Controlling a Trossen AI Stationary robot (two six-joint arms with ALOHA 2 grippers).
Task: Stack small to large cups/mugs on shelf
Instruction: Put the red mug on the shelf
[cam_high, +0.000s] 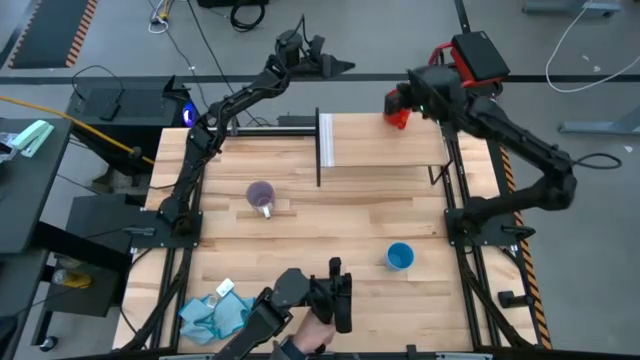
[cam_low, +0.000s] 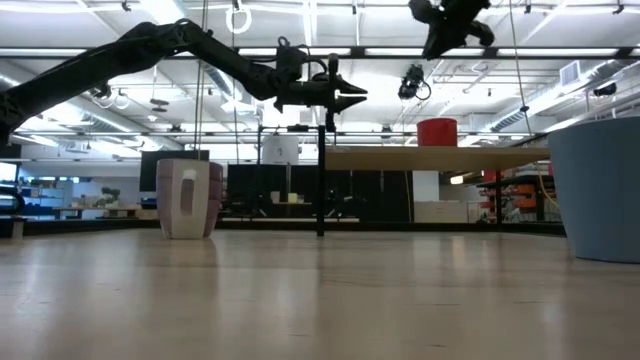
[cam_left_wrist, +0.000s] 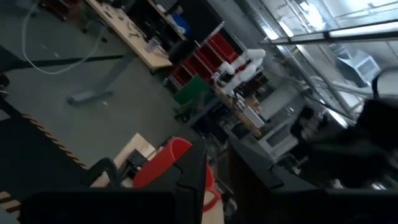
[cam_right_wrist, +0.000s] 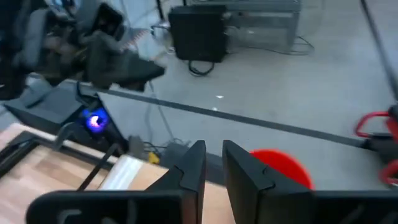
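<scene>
Three cups are in play, and only one sits on the shelf (cam_high: 380, 150), the raised light-wood platform in the upper centre of the high view, above the wide wooden surface (cam_high: 330, 235).

Both dark arms reach toward the top of that frame. The right end effector (cam_right_wrist: 214, 149) hangs above the shelf's far edge, with its fingers drawn nearly together around a slim slit and nothing held. The left end effector (cam_high: 340, 67) hovers beyond the surface at top centre, likewise nearly closed and empty.

The red mug (cam_high: 397, 118) stands upright at the shelf's upper edge, right of the white panel (cam_high: 325, 140) and below the right end effector. It looks rigid, light and smooth-walled, so a pinch across the rim or wall should suit it better than the handle.

The translucent purple-grey mug (cam_high: 261, 195) stands left of centre on the surface. It is probably thin plastic, so a hard squeeze could flex it or make it slip.

The light-blue cup (cam_high: 400, 257) sits lower right, well apart from the others. It is small and easy to tip, so a grip over its open rim looks safest.
</scene>
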